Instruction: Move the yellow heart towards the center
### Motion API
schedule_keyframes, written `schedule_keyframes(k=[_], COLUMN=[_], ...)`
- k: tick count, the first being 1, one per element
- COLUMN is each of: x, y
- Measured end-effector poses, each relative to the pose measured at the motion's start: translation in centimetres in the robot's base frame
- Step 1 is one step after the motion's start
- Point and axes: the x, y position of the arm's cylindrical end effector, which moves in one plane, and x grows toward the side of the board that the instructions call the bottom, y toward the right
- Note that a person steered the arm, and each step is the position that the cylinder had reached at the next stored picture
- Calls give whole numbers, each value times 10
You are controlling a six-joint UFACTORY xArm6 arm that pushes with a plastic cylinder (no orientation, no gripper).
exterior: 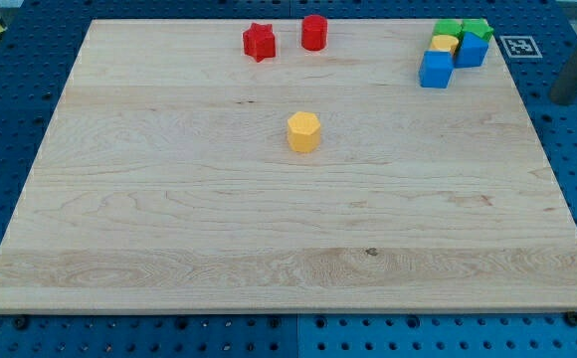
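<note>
Across the blue pegboard lies the pale wooden counter [169, 249]. At its top right corner, a tight cluster: two blue blocks [436, 70], two green blocks [448, 28] and the yellow heart [445, 44] wedged among them. Top centre stand a red star [259, 42] and red cylinder [314, 32]. A yellow hexagonal block [303, 131] sits near the middle. My tip is visible at the right edge; I carry no claw.

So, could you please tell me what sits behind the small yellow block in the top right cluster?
Two green blocks sit behind the small yellow block; their lower parts are covered. My tip is in view at the right edge.
</note>
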Motion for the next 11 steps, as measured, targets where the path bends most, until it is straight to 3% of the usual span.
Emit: schedule_keyframes(k=[2, 9, 11], x=[-97, -103, -104], y=[-4, -25, -77])
